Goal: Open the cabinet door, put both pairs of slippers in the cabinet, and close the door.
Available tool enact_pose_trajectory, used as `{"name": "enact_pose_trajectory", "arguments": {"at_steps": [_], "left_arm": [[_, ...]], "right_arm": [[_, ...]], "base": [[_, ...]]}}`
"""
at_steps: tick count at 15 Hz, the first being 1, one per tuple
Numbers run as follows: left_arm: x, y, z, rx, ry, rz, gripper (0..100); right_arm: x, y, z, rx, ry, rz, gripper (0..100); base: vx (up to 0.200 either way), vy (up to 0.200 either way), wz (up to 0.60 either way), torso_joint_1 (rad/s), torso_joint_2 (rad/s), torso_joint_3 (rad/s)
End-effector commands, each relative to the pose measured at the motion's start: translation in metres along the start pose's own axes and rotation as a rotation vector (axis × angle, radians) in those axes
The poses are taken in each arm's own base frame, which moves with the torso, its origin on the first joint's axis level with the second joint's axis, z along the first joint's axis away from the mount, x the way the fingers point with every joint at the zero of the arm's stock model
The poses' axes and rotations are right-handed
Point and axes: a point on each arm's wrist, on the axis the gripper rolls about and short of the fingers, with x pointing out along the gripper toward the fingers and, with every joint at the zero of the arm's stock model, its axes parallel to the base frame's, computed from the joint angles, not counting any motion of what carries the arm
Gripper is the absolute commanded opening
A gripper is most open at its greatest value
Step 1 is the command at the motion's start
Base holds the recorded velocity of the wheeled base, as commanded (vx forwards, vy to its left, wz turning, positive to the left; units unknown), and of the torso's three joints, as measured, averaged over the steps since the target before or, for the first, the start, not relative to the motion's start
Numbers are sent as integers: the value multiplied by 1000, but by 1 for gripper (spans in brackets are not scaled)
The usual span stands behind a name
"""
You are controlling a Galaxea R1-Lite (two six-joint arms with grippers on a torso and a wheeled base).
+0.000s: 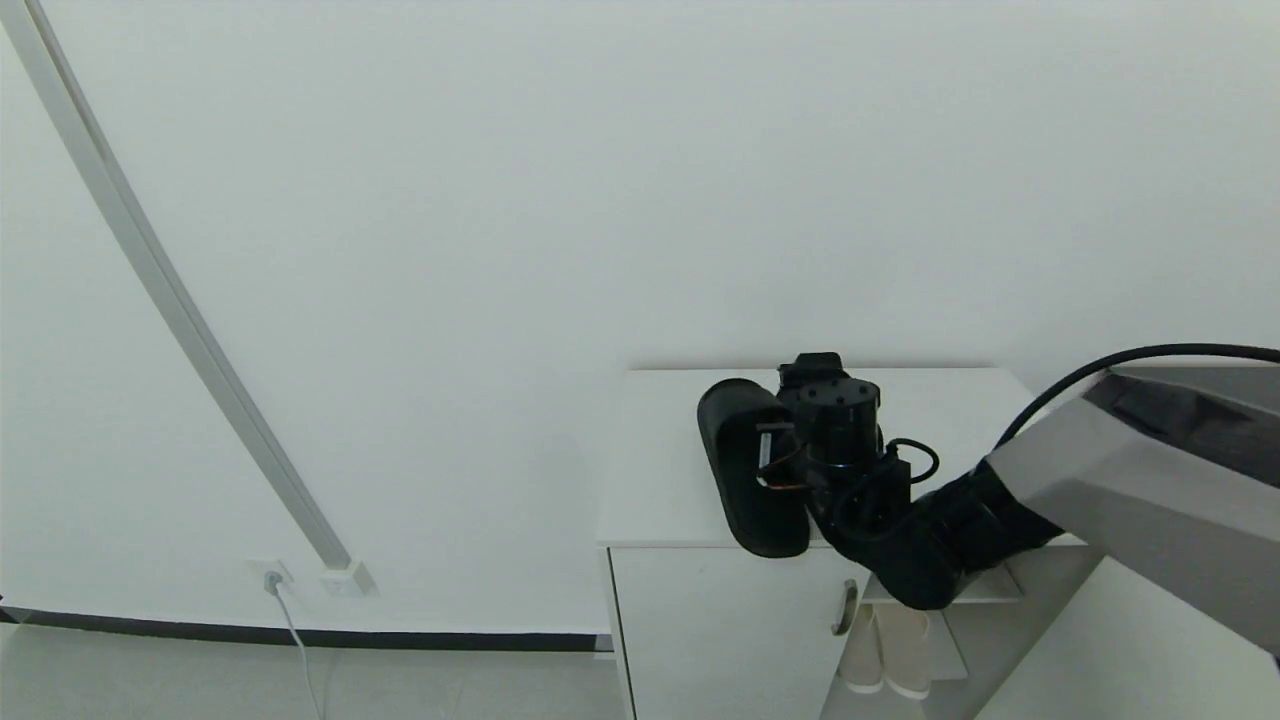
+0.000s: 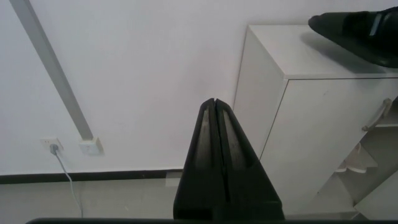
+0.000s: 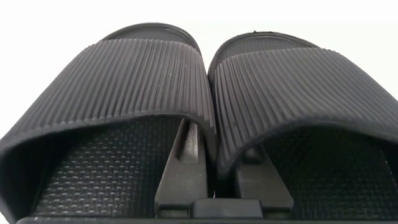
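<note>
A pair of black slippers sits tilted over the front edge of the white cabinet's top. My right gripper has one finger inside each slipper and is shut on their adjoining inner walls. From the left wrist the black slippers appear just above the cabinet top. The right cabinet door stands open, and a white pair of slippers stands on a lower shelf inside. My left gripper hangs shut and empty, off to the left of the cabinet.
The closed left door carries a metal handle. A wall socket with a cable and a slanted wall conduit lie left of the cabinet, with bare floor below.
</note>
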Motion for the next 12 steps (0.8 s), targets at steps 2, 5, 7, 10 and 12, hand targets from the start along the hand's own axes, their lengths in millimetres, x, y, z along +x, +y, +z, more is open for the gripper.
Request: {"name": "enact_pose_trajectory", "arguments": {"at_steps": [2,5,7,10,12], "left_arm": [[0,0,0,0,1,0,0],[0,0,0,0,1,0,0],[0,0,0,0,1,0,0],[0,0,0,0,1,0,0],[0,0,0,0,1,0,0]], "right_arm": [[-82,-19,36,0,10,174,0],[-132,-29,32,-23,63,317,0],[-148,-31,28,-38,87,387,0],[-150,-30,26,-43,94,393,0],[-150,-28,25,-46,99,399,0]], "base": [[0,0,0,0,0,0],[0,0,0,0,0,0],[0,0,0,0,0,0],[0,0,0,0,0,0],[-100,0,0,-1,1,1]]}}
